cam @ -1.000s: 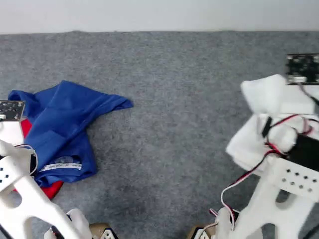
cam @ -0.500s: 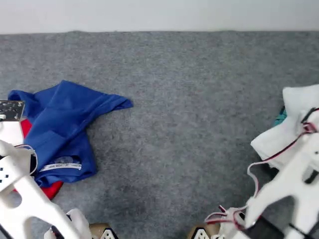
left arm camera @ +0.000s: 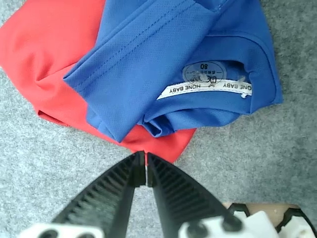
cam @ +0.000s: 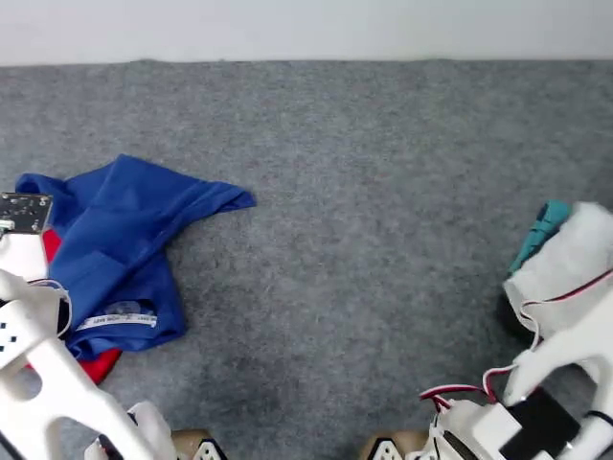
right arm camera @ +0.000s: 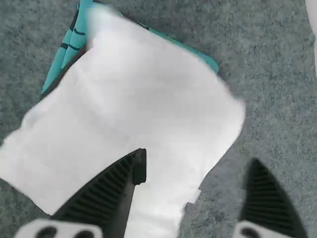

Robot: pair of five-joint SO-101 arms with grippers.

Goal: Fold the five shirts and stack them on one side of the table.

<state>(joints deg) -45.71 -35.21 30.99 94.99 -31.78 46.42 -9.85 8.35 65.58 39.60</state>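
Note:
A crumpled blue shirt (cam: 124, 240) lies at the table's left on a red shirt (cam: 96, 366). In the left wrist view the blue shirt (left arm camera: 163, 64) overlaps the red shirt (left arm camera: 44, 59), and my left gripper (left arm camera: 146, 171) is shut and empty just off the red hem. At the right edge a folded white shirt (cam: 570, 264) rests on a teal shirt (cam: 536, 230). My right gripper (right arm camera: 195, 171) is open above the white shirt (right arm camera: 133, 109), which covers most of the teal shirt (right arm camera: 74, 34).
A grey felt mat (cam: 364, 192) covers the table up to a pale wall (cam: 306, 29) at the back. The left arm's white body (cam: 38, 383) stands at the front left, the right arm's body and cables (cam: 536, 402) at the front right.
The right arm has drawn back toward the front right corner. The white shirt has shifted right to the table's edge, and a teal shirt now shows beneath it. The left arm has kept still.

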